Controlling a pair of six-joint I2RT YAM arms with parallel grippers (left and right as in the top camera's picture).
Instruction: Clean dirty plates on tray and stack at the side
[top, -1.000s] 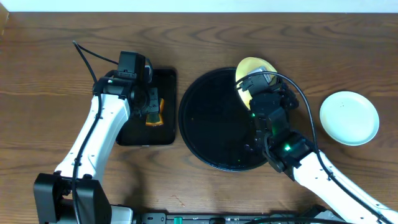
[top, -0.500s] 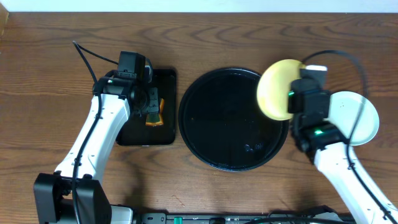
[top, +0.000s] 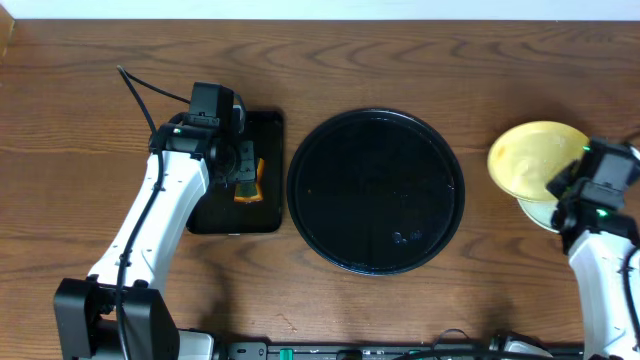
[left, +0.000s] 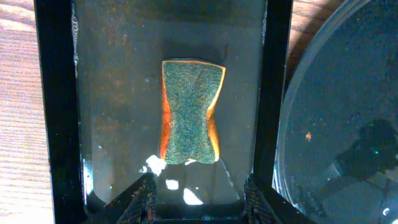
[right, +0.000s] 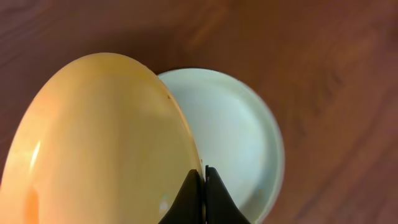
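Observation:
My right gripper (right: 203, 186) is shut on the rim of the pale yellow plate (top: 530, 160), holding it tilted over a mint-blue plate (right: 239, 137) on the table at the far right; only a sliver of that plate (top: 535, 212) shows overhead. The yellow plate (right: 99, 143) fills the left of the right wrist view. The large round black tray (top: 375, 190) lies mid-table with nothing on it. My left gripper (left: 199, 199) is open above an orange-and-green sponge (left: 189, 112) in the rectangular black tray (top: 236, 172). I cannot see a second mint-blue plate.
The rectangular tray (left: 56, 106) sits just left of the round tray (left: 336, 124), their rims nearly touching. Bare wooden table lies around both and toward the back edge.
My right arm carried the yellow plate from the round tray's back right rim rightward to above the mint-blue plate. The left arm has not moved.

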